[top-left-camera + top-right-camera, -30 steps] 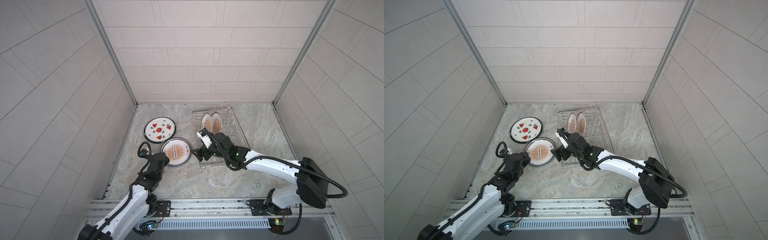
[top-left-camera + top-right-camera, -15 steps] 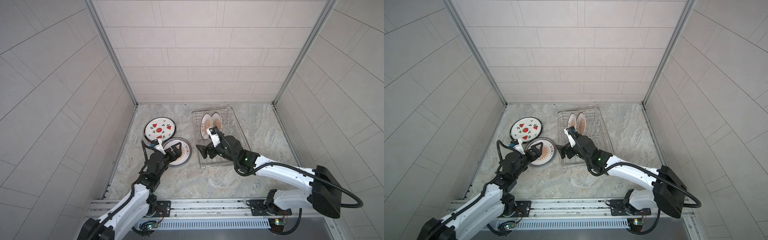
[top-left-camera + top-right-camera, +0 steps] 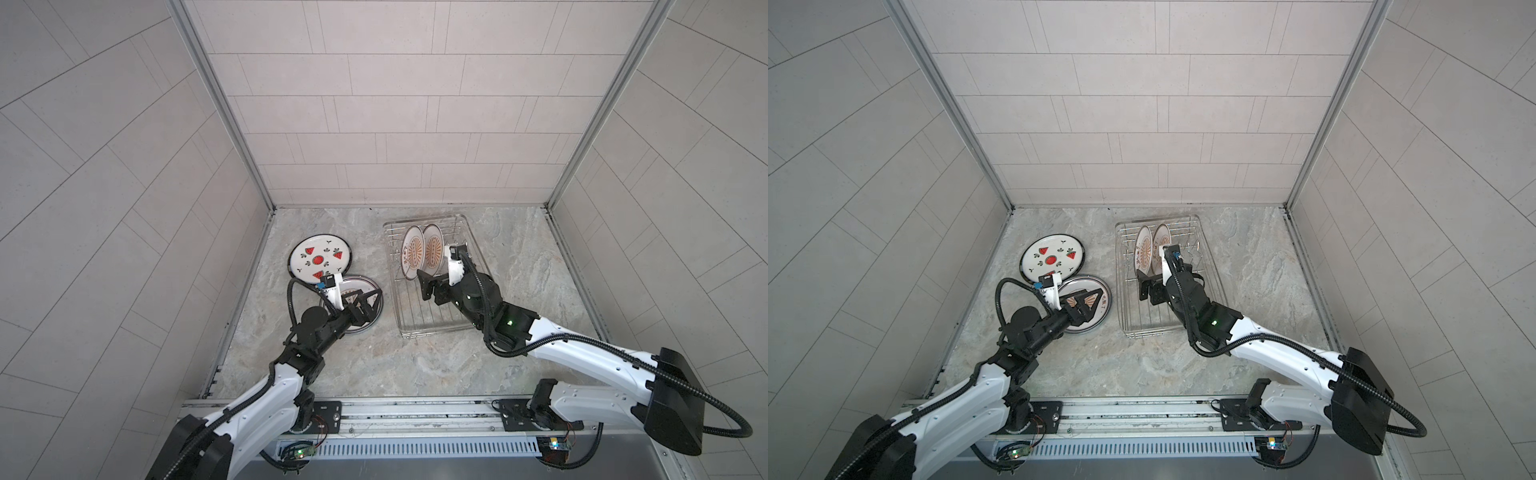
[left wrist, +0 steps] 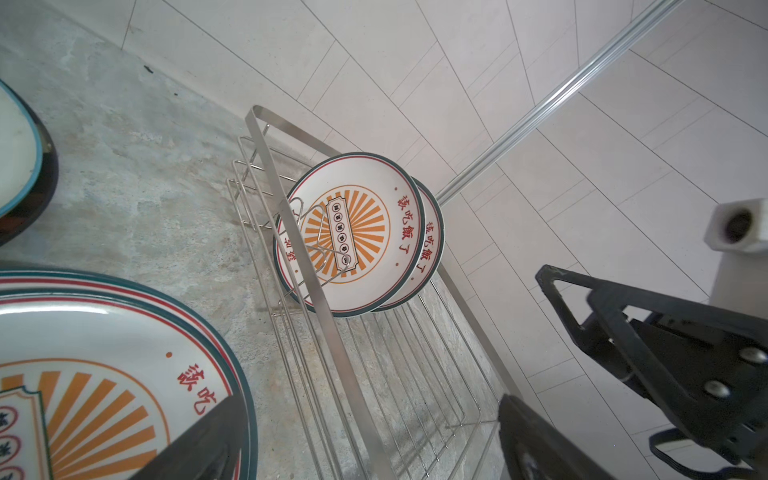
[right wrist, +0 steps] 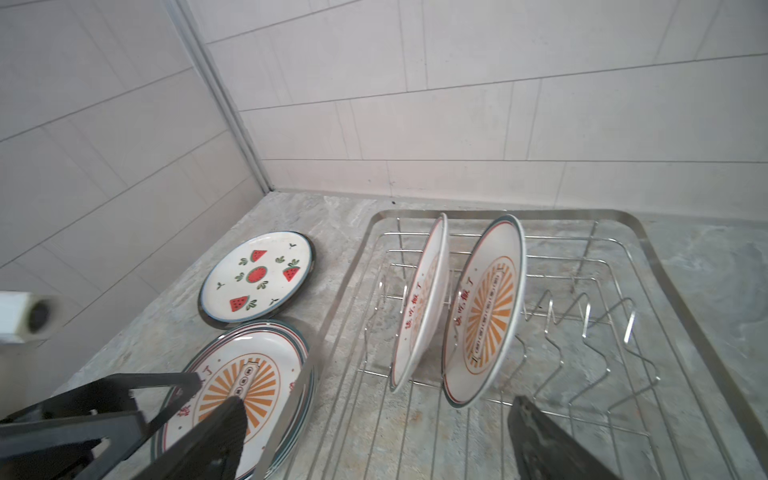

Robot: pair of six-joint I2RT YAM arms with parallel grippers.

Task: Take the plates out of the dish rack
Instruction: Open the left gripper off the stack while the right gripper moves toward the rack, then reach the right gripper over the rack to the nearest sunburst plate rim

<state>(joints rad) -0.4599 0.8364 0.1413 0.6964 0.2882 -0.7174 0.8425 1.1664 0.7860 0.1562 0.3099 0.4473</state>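
Note:
The silver wire dish rack [image 3: 419,316] [image 3: 1142,320] holds two sunburst plates [image 3: 412,251] [image 3: 1143,249] upright on edge at its far end. They also show in the wrist views, behind the rack's rim [image 4: 345,365] [image 5: 540,214], as the plates [image 4: 353,232] [image 5: 486,307]. Left of the rack a watermelon plate [image 3: 320,259] [image 5: 257,276] lies flat. Nearer lies a flat sunburst plate [image 3: 353,328] [image 4: 83,374] with a second rim under it. My left gripper [image 3: 365,297] [image 4: 370,449] hangs open just above it, empty. My right gripper [image 3: 436,286] [image 5: 382,444] is open over the rack, just short of the standing plates.
Tiled walls close in the stone counter [image 3: 374,374] on three sides. The flat plates lie near the left wall. The two grippers are close together across the rack's left rim. The rack's upright prongs [image 5: 582,316] stand bare beside the plates.
My left gripper opened, let go of the flat sunburst plate and now stands over it. My right gripper moved from the rack's left rim into the rack toward the standing plates, opening wider.

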